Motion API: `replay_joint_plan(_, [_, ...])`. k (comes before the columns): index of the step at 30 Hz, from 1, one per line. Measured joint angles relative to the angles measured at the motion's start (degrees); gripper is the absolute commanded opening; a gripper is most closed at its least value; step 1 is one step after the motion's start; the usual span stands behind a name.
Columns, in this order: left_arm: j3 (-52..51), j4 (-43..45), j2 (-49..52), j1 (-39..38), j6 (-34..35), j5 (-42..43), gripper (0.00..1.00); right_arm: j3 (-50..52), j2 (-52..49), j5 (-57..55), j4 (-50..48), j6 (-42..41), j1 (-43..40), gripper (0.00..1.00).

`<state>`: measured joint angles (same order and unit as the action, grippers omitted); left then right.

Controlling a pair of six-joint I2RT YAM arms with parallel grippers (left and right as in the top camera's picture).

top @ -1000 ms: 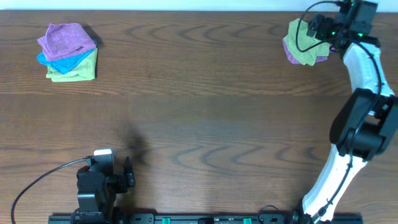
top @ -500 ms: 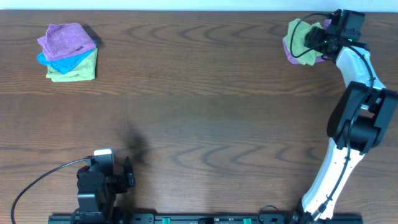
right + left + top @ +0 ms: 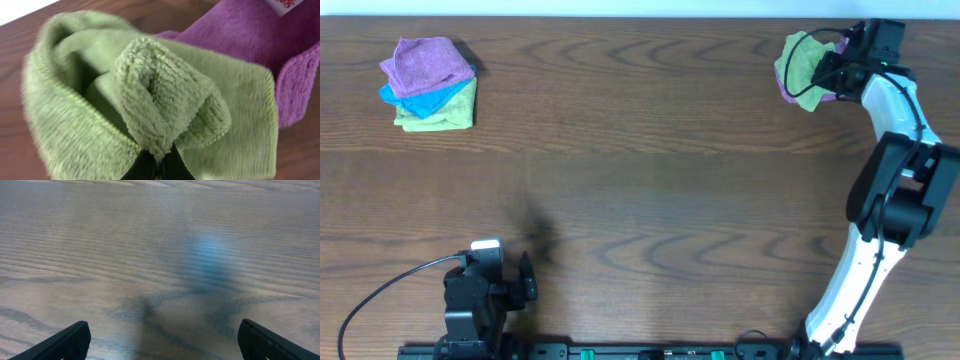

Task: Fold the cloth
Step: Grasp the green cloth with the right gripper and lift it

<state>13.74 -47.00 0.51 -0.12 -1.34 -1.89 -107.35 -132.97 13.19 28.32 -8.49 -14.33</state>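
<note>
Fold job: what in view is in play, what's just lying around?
In play: green cloth, held by the right gripper, jaws shut.
Lying about: purple cloth beneath it; stack of folded cloths, far left corner; left gripper, jaws open over the table.

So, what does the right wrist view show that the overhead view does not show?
Only the right wrist view shows the right tool pinching a ridge of the green cloth, and a white tag on the purple cloth. Only the overhead view shows the stack of cloths and the left arm. Both show green cloth lying over purple on the wooden table.
</note>
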Motion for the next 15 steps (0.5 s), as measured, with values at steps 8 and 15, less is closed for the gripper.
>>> replay_joint_plan(8, [0.0,0.0,0.0,0.0,0.0,0.0,0.95,-0.4,16.5,0.5,15.5,2.4,3.5,0.01])
replay_joint_plan(15, [0.0,0.0,0.0,0.0,0.0,0.0,0.95,-0.8,24.1,0.5,34.1,4.6,10.1,0.01])
